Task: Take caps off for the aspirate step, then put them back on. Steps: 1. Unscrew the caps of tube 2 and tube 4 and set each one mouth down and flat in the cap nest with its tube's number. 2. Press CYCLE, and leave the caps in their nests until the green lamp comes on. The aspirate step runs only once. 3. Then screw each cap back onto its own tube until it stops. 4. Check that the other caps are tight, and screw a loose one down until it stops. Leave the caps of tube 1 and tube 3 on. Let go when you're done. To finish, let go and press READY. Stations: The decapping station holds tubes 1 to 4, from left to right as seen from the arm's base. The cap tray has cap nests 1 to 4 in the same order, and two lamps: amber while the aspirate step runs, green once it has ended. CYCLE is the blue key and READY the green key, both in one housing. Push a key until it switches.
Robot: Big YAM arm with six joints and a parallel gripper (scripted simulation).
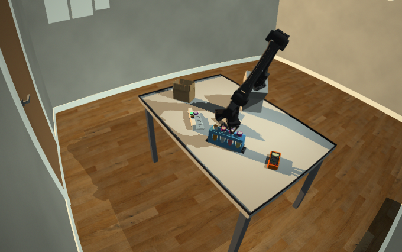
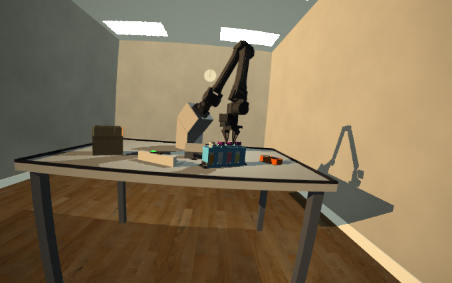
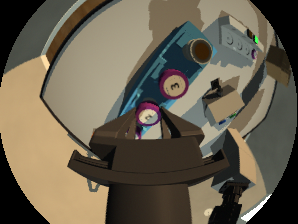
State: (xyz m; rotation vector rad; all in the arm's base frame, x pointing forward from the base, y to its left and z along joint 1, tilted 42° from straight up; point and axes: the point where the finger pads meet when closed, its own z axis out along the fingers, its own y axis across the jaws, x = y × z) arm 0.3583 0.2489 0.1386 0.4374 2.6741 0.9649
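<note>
The blue decapping station holds four tubes. My gripper is shut on the purple-rimmed cap of tube 2, which sits on its tube. Cap 3 and cap 1 are on their tubes; the fingers mostly hide cap 1 in the wrist view. Tube 4 is uncapped. Its cap lies in the end nest of the cap tray. The green lamp glows; the amber lamp is dark.
The key housing, with its blue and green keys, stands between the station and the arm base. An orange multimeter lies beyond the tube 1 end. A cardboard box stands beyond the tray.
</note>
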